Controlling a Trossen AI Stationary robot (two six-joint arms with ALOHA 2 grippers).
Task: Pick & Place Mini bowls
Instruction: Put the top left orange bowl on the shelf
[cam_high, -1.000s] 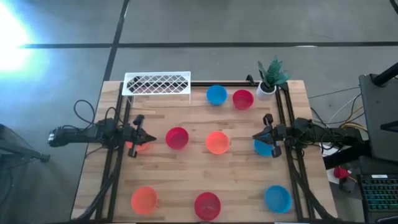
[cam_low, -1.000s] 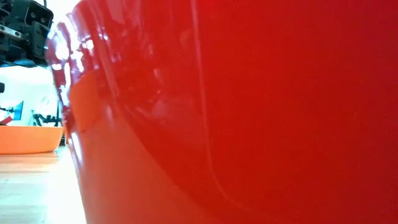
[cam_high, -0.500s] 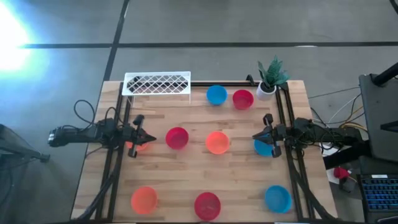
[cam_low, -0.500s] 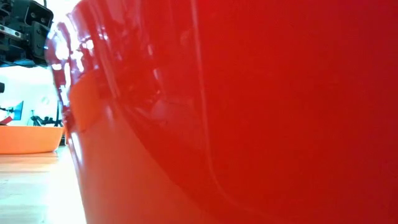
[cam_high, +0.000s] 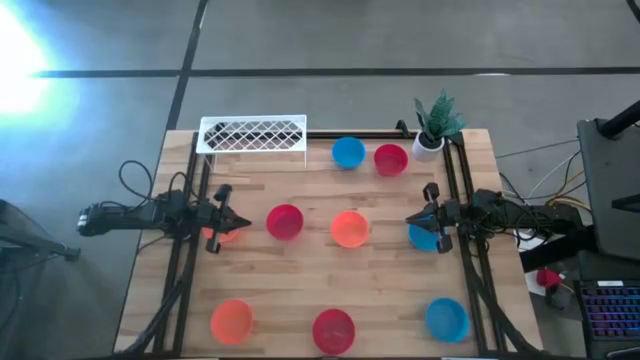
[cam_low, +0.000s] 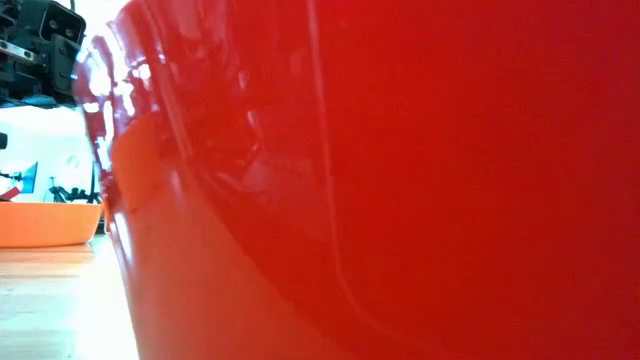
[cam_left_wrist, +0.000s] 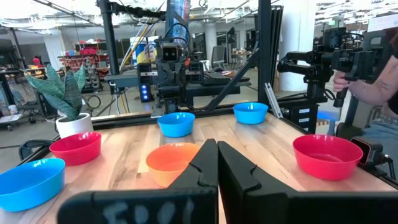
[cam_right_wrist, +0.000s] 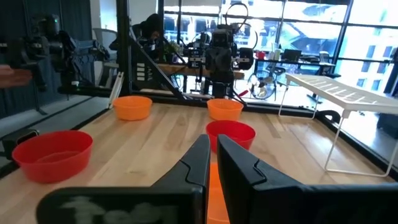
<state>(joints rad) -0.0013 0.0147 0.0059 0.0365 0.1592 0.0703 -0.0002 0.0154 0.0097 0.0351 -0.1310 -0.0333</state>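
Nothing moves: the left gripper (cam_high: 237, 222) and right gripper (cam_high: 415, 220) stay at the bench (cam_high: 300, 290) sides, jaws closed and empty. No bowls (cam_high: 349, 228) are picked up yet.

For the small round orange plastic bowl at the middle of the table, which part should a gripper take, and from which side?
Probably the thin rim of the orange plastic bowl, from straight above with one finger inside the wall and one outside. It sits upright and open with flared sides, so its full width looks hard to span. The red bowl stands apart from it, leaving room. Either the left gripper or the right gripper seems able to reach it.
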